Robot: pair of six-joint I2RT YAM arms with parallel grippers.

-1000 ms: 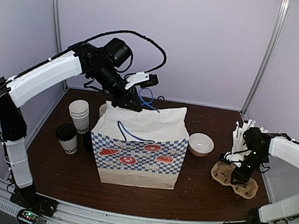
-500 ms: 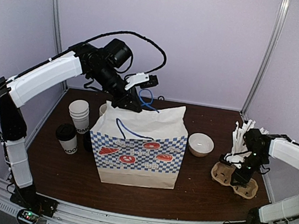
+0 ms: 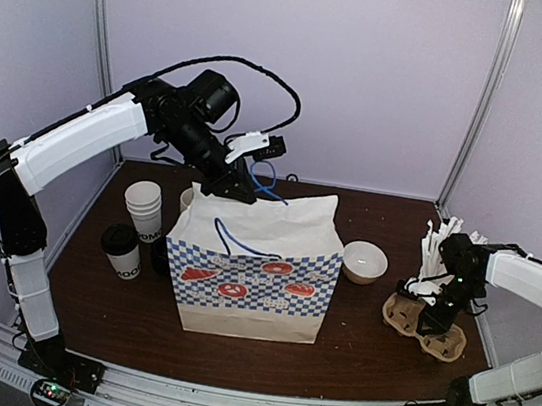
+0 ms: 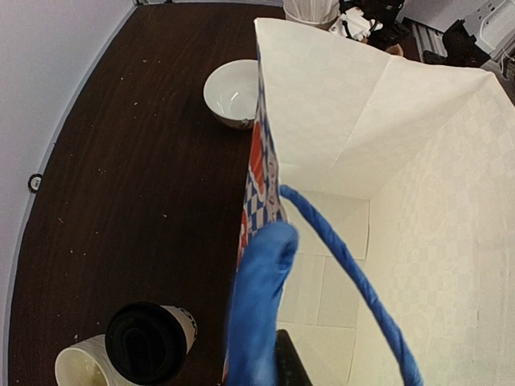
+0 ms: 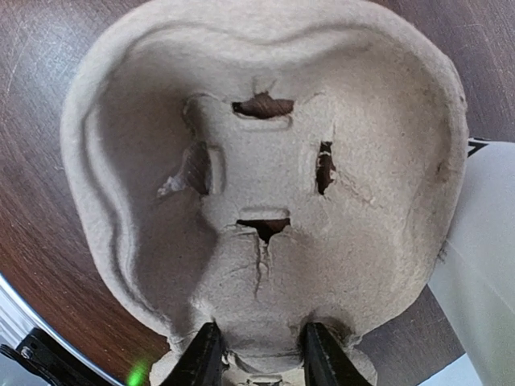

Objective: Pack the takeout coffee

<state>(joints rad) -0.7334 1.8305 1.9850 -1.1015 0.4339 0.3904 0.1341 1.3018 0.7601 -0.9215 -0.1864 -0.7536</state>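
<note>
First, the overhead view. At upper centre the left gripper (image 3: pixel 236 186) was clamped on the rear top edge of the paper bag (image 3: pixel 251 271), right where the blue cord handle (image 3: pixel 263 174) loops up. Judged purpose: keep the mouth open and the bag upright for loading. The takeout coffee (image 3: pixel 122 251) stood on the table (image 3: pixel 113 324) at frame left, just beside the bag, black lid on, not yet packed. A stack of white paper cups (image 3: pixel 144 209) stood behind it, and a white bowl (image 3: pixel 364 262) sat right of the bag. At far right the right gripper (image 3: pixel 435 307) was down on the pulp cup carrier (image 3: pixel 398 317).

Left wrist view. The bag interior was plain white creased paper, empty as far as visible. Its outer face was blue check with red print, and the cord was twisted. A loop of the blue cord (image 4: pixel 259 297) lay at the rim with a dark finger inside it. The jaws were closed, the bag wall apparently pinched between them. The coffee sat at lower left, lid seen from above, just beside the stack of white paper cups (image 4: pixel 80 371).

Right wrist view. The carrier filled the frame. It was rough, moulded grey-beige fibre with a rounded well and four slits torn at their ends. Two fingers at the bottom edge bracketed a narrow neck, and pulp filled the gap, so I read it as gripped. Probable intent: fetch the carrier for the cup. The coffee was not in this view.
</note>
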